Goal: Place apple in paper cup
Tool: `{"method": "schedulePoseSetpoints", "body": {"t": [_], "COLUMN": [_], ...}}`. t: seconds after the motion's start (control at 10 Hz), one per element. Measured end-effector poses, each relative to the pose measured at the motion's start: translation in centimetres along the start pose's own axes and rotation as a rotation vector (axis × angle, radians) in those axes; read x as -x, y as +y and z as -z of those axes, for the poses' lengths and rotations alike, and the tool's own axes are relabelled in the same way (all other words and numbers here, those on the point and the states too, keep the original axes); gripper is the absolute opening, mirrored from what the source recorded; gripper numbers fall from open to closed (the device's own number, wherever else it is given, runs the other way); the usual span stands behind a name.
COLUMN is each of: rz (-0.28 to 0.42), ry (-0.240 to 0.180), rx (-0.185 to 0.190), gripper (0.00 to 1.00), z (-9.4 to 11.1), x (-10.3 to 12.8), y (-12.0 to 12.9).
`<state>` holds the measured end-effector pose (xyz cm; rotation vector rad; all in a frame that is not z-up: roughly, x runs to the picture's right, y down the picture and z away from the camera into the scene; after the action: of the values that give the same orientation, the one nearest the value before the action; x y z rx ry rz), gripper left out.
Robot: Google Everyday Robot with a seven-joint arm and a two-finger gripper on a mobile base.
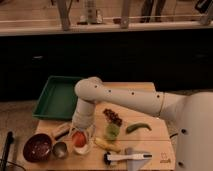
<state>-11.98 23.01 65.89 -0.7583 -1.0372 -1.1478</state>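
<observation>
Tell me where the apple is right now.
Lower left of the camera view: the apple sits at the mouth of the paper cup, directly beneath the gripper, between the metal cup and the green cup.

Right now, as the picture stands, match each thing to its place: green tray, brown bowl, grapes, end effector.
Things:
1. green tray
2. brown bowl
3. grapes
4. end effector

Places:
a. beside the metal cup
b. down at the apple and paper cup
c. just behind the green cup
d. back of the table, on the picture's left

Pairs: 1-d, 2-a, 3-c, 4-b.
</observation>
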Motion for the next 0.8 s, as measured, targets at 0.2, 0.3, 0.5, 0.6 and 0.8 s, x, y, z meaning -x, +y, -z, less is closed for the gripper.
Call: {"method": "schedulePoseSetpoints", "body": {"t": [0.2, 0.3, 0.5, 0.6, 0.8], "rz": [0.003, 0.004, 0.01, 0.012, 0.015], "ry": [0.002, 0.002, 0.002, 0.003, 0.012], "rx": [0.006, 0.009, 0.015, 0.02, 0.022], "gripper": [0.8, 0.8, 0.8, 0.8, 0.8], "z": [0.2, 0.2, 0.4, 0.5, 1.0], "x": [0.3, 0.4, 0.8, 0.9, 1.4], "y": [0.1, 0.2, 0.6, 0.8, 1.6]}}
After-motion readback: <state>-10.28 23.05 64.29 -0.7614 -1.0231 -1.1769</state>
